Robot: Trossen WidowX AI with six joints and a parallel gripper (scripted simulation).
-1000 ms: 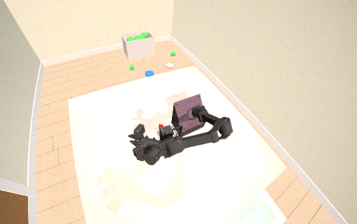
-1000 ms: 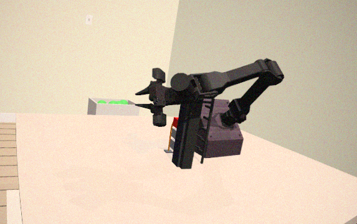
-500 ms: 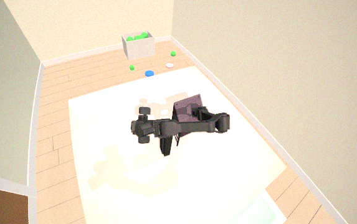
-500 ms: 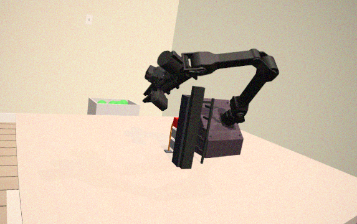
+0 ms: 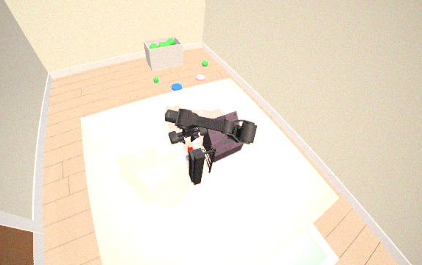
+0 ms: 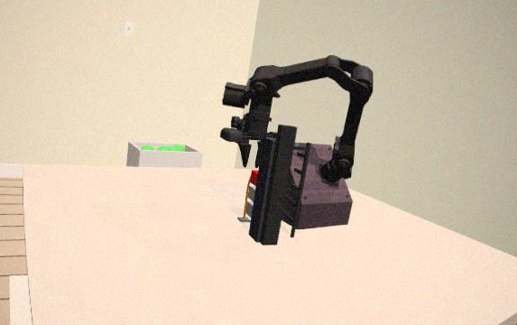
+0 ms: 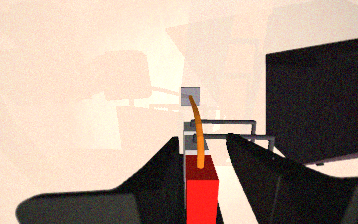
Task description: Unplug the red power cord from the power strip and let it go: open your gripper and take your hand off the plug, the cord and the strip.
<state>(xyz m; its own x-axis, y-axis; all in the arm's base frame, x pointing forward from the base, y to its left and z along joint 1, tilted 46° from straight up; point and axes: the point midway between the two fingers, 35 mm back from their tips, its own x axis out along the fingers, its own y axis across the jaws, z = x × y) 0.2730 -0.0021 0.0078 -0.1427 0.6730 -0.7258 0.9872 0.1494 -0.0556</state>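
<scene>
The red plug (image 5: 190, 149) (image 6: 253, 177) (image 7: 202, 200) sits at the top of a grey and white upright piece (image 6: 251, 194) (image 7: 195, 144), which seems to be the power strip and is mostly hidden. An orange cord (image 6: 246, 200) (image 7: 200, 130) runs from the plug down to a small grey plate (image 6: 242, 219) (image 7: 185, 92) on the table. My gripper (image 5: 195, 140) (image 6: 251, 165) (image 7: 202, 140) points down, partly open and empty. Its fingertips are just above the plug, one towards each side of it in the wrist view. Whether they touch it cannot be told.
A tall black slab (image 5: 196, 168) (image 6: 285, 185) stands close beside the plug. Thin dark rods (image 6: 304, 185) (image 7: 230, 121) stick out between it and the purple-brown box (image 5: 225, 143) (image 6: 323, 214) (image 7: 325, 100) that carries the arm. A bin of green balls (image 5: 164, 59) (image 6: 170, 159) stands beyond the table.
</scene>
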